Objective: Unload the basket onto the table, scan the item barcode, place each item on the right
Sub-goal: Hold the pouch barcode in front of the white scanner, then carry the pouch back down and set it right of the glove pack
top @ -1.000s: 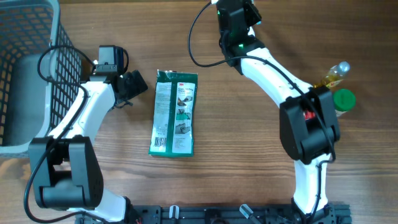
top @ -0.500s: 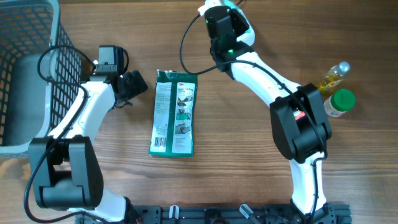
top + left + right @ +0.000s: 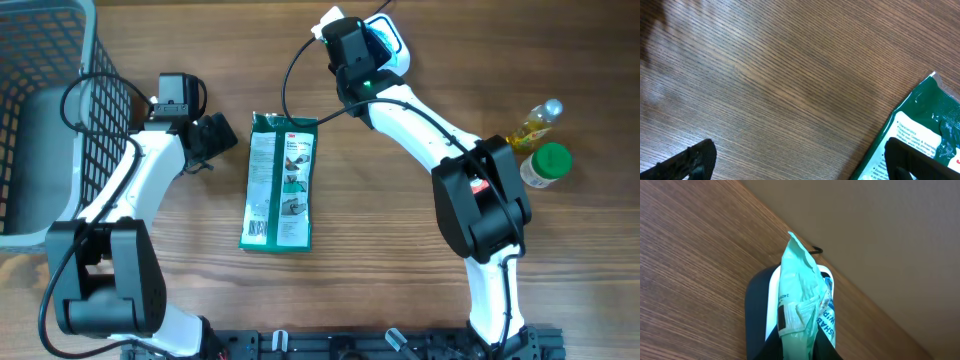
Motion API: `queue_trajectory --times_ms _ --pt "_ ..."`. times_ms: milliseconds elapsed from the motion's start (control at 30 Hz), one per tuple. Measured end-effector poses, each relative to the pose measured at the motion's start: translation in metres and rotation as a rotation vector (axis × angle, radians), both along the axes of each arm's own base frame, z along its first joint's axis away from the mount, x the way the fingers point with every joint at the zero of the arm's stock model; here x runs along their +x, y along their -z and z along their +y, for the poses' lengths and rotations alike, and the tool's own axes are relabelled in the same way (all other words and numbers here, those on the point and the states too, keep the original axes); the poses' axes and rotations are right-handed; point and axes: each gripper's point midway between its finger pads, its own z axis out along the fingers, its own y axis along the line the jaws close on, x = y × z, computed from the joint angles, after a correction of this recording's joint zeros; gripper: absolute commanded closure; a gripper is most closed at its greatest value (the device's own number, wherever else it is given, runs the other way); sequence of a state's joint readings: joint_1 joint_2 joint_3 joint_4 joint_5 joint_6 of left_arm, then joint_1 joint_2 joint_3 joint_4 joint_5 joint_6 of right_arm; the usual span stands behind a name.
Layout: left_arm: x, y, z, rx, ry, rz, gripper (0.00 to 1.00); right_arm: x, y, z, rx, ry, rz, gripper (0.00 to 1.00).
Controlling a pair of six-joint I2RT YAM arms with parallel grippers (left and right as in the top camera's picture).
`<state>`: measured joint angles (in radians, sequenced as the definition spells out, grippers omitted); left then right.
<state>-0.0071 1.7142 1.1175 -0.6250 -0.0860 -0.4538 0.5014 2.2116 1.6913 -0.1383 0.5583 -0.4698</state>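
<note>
With our right gripper [image 3: 797,350] clenched on the crinkled mint-green plastic packet [image 3: 800,290], we should square its barcode to the far black-and-white scanner [image 3: 756,315]; left gripper [image 3: 805,162] released.

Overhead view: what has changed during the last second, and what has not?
The right end effector, shut on a pale packet, swung left and turned, so the packet now shows beside it. The left end effector stayed open beside the green pack. The pack, the bottle and the jar did not move.
</note>
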Motion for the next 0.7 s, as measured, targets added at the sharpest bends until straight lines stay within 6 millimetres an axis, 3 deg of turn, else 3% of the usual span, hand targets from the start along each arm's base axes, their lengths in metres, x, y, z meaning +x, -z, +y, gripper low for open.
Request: queue_trajectory --times_ms 200,333,433,500,600,633,700 --pt "0.0 0.0 0.0 0.0 0.0 0.0 0.0 -0.003 -0.012 -0.003 0.003 0.005 -0.005 0.96" --pt "0.0 0.0 0.0 0.0 0.0 0.0 0.0 -0.022 -0.061 -0.012 0.039 0.015 -0.01 0.96" --pt "0.0 0.0 0.0 0.0 0.0 0.0 0.0 -0.052 -0.106 -0.027 0.096 0.035 0.01 0.96" --pt "0.0 0.0 0.0 0.0 0.0 -0.001 0.0 -0.078 -0.123 -0.036 0.151 0.03 0.067 0.96" --pt "0.0 0.0 0.0 0.0 0.0 0.0 0.0 -0.116 -0.123 -0.042 0.241 -0.003 0.219 0.96" --pt "0.0 0.0 0.0 0.0 0.0 0.0 0.0 -0.139 -0.109 -0.042 0.284 -0.023 0.348 0.96" --pt "0.0 0.0 0.0 0.0 0.0 0.0 0.0 -0.166 -0.086 -0.039 0.344 -0.045 0.52 0.96"
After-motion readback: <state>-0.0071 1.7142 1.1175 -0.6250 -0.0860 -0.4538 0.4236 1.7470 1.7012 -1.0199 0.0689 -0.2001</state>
